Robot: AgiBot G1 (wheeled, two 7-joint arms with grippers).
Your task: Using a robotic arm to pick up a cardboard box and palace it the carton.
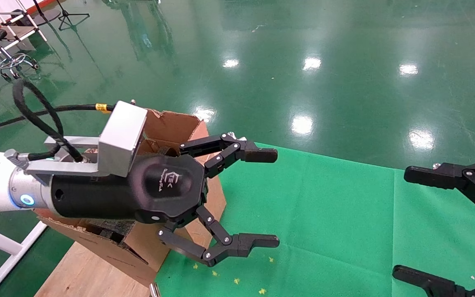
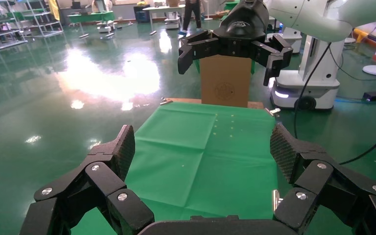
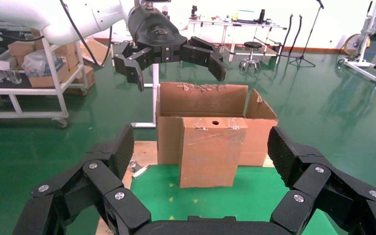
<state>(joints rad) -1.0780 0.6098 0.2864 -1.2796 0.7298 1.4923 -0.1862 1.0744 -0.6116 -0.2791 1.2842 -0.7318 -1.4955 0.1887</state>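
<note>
Left gripper (image 1: 243, 200) is held open above the cardboard box (image 3: 209, 152) at the desk's left edge — misaligned, it could be toppled; right gripper (image 1: 427, 225) is parked open.

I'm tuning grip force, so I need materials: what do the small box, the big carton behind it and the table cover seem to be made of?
The cardboard box looks like plain brown cardboard, with glossy clear tape on its seams. The carton looks like matte corrugated board; its flap edge is torn and ragged. The table cover seems to be thin green cloth, since fold creases show.
</note>
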